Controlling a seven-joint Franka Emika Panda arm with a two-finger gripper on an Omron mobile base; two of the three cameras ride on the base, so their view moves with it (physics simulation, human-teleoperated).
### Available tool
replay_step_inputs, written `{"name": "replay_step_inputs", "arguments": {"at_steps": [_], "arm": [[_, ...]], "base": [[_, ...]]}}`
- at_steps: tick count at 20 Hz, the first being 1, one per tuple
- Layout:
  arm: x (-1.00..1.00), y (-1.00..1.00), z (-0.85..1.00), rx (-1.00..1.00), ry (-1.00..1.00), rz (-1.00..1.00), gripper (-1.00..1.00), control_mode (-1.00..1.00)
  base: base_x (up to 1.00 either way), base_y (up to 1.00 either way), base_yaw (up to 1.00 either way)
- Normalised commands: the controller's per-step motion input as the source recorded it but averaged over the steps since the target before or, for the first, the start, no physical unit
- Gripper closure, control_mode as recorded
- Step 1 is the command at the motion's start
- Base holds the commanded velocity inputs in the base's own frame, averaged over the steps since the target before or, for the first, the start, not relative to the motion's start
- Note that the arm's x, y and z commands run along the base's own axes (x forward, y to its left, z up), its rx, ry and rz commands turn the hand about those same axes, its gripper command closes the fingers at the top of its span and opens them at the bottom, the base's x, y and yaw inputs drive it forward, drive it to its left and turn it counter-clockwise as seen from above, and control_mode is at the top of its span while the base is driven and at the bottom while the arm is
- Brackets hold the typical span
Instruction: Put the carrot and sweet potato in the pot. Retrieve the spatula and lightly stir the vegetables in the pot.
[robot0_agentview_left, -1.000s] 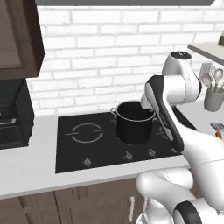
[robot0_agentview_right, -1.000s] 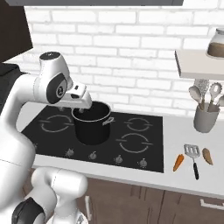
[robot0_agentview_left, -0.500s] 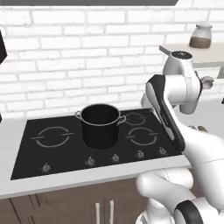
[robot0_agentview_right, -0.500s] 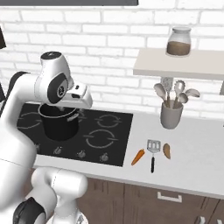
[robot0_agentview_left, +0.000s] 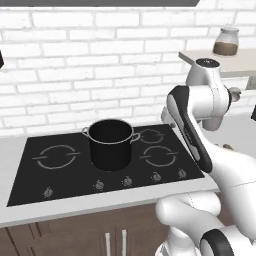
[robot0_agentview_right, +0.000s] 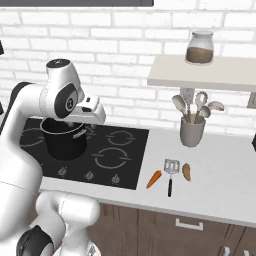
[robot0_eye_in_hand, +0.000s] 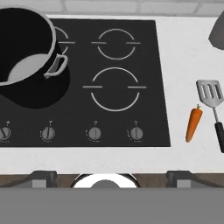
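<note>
Gripper (robot0_eye_in_hand: 105, 175) hangs above the stove's front edge; how wide it stands I cannot tell. Going left to right: the pot (robot0_agentview_right: 64, 139) sits empty on the stove (robot0_agentview_right: 120, 160), ready for filling. On the table (robot0_agentview_right: 220, 185) the carrot (robot0_agentview_right: 154, 178), spatula (robot0_agentview_right: 170, 172) and sweet potato (robot0_agentview_right: 186, 171) lie side by side, within easy reach. No readable writing anywhere.

Bare counter (robot0_agentview_right: 220, 175) is seen around the carrot (robot0_agentview_right: 154, 178), spatula (robot0_agentview_right: 170, 175) and sweet potato (robot0_agentview_right: 186, 171), lying close side by side. Behind them access is narrowed by the utensil crock (robot0_agentview_right: 192, 132) and shelf (robot0_agentview_right: 205, 75).
</note>
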Motion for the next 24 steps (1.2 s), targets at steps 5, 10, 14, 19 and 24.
{"name": "replay_step_inputs", "arguments": {"at_steps": [5, 10, 14, 19, 24], "arm": [[0.00, 0.00, 0.00, 0.00, 0.00, 0.00, -1.00, 1.00], [0.00, 0.00, 0.00, 0.00, 0.00, 0.00, -1.00, 1.00], [0.05, -0.73, -0.14, 0.00, 0.04, -0.06, -1.00, -1.00], [0.01, -1.00, -0.59, 0.00, 0.17, -0.15, -1.00, -1.00], [0.00, -1.00, -1.00, 0.00, 0.19, -0.19, -1.00, -1.00]], "base": [[0.00, 0.00, 0.00], [-0.01, -0.06, 0.00], [0.00, 0.00, 0.00], [0.00, 0.00, 0.00], [0.00, 0.00, 0.00]]}}
